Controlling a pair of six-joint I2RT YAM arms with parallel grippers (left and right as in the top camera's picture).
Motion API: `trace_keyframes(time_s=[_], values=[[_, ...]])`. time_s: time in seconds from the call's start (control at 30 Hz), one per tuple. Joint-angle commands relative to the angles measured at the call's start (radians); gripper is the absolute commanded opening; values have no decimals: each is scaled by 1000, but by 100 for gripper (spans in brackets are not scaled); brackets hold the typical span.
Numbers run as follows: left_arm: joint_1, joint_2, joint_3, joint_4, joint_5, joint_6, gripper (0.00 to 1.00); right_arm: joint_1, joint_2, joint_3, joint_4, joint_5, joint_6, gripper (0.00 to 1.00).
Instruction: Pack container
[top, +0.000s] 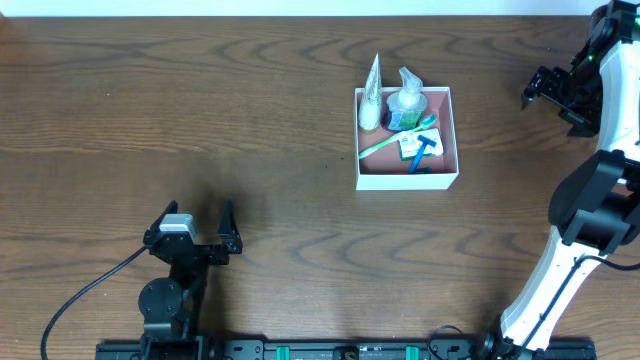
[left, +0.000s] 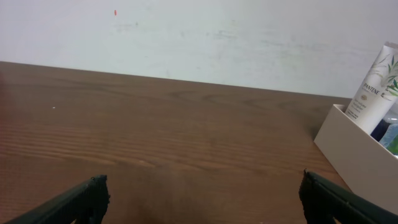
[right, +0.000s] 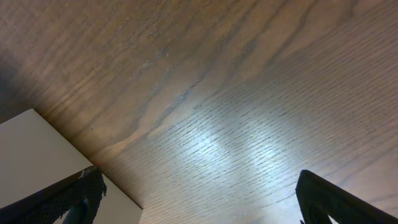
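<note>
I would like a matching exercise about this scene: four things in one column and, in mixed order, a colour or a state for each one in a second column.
Column one:
1. toothbrush
2. razor
3. tube
4. left gripper

Column two:
a. blue handle
b. open, apart from the container
c. green
d. white, at a corner of the container

Pairs: 1-c, 2-a, 3-d, 4-b.

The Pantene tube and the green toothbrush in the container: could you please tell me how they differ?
The Pantene tube is white and broad, tapering to a flat end, while the green toothbrush is thin and slender. The Pantene tube stands propped in a corner and rises above the rim, whereas the green toothbrush lies flat, diagonally across the pink floor. Both sit inside the container.
</note>
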Motion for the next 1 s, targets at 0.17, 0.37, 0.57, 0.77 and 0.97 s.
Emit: trace_keyframes(time_s=[0.17,0.37,0.57,0.77,0.97], values=[[5,-6,-16,-37,0,8,98,-2,-14,-1,-1,-4,14,99],[6,-6,-16,-37,0,8,98,-2,-14,-1,-1,-4,14,99],[6,-6,-16,-37,0,8,98,-2,-14,-1,-1,-4,14,99],[6,-6,-16,-37,0,8,98,-2,-14,-1,-1,-4,14,99],[6,-6,-16,-37,0,8,98,6,-20,-3,-1,-4,14,99]])
